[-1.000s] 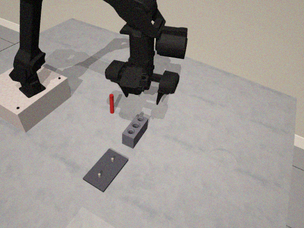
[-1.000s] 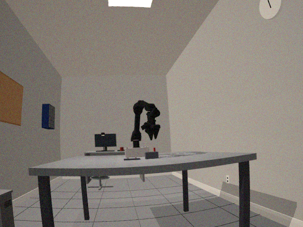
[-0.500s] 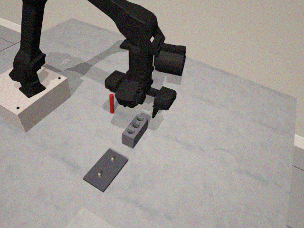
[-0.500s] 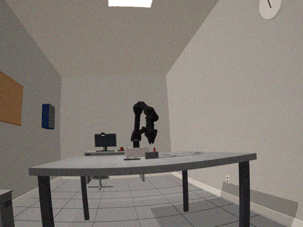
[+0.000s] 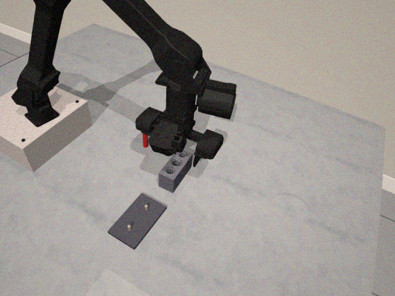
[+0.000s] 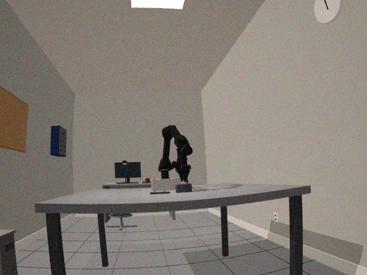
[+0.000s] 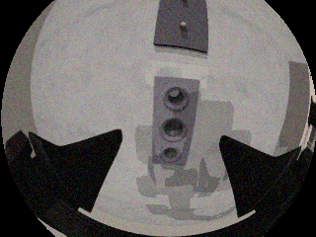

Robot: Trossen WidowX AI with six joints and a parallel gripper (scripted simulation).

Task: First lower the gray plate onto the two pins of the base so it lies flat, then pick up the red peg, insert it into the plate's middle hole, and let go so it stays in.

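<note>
The gray plate [image 5: 166, 183] [image 6: 183, 188] [image 7: 159, 111], a thick bar with three holes in its top, rests on the table beside the base. The flat dark base [image 5: 138, 217] [image 6: 154, 192] [image 7: 169, 36] has two light upright pins [image 5: 145, 206] [image 7: 183, 25]. The red peg [image 5: 145, 140] [image 6: 187, 180] stands upright on the table, its top hidden behind the gripper in the top view; it is not seen in the wrist view. My gripper [image 5: 175, 154] [image 6: 183, 179] [image 7: 173, 138] is open and empty, pointing down above the plate's far end, with its fingers spread to either side of the plate.
The arm's pale mounting block [image 5: 57, 137] [image 6: 164, 184] stands to the left in the top view. The table edge [image 5: 287, 87] runs along the wall behind the arm. A monitor [image 6: 127, 169] stands on another desk in the background.
</note>
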